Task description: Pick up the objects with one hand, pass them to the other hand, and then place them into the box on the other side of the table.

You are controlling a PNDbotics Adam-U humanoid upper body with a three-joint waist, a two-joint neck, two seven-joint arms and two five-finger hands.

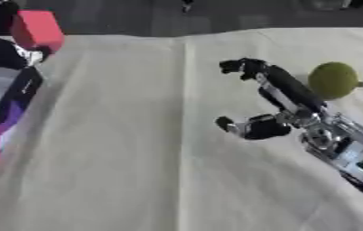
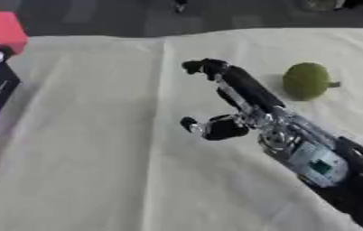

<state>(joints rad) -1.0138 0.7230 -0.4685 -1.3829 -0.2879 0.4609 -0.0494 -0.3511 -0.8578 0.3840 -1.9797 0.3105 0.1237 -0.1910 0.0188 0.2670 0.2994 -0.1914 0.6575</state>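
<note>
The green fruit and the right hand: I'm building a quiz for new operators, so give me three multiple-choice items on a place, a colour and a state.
1. Where does the green fruit lie relative to the right hand?
A. to its right on the cloth
B. inside the box
C. held in its fingers

2. What colour is the block at far left?
A. blue
B. red
C. yellow

3. What state is the right hand in?
A. closed on the fruit
B. curled into a fist
C. open, holding nothing

Answers: 1 A, the fruit sits on the cloth beside the fingers; 2 B, it shows red; 3 C, fingers and thumb are spread apart and empty.
</note>
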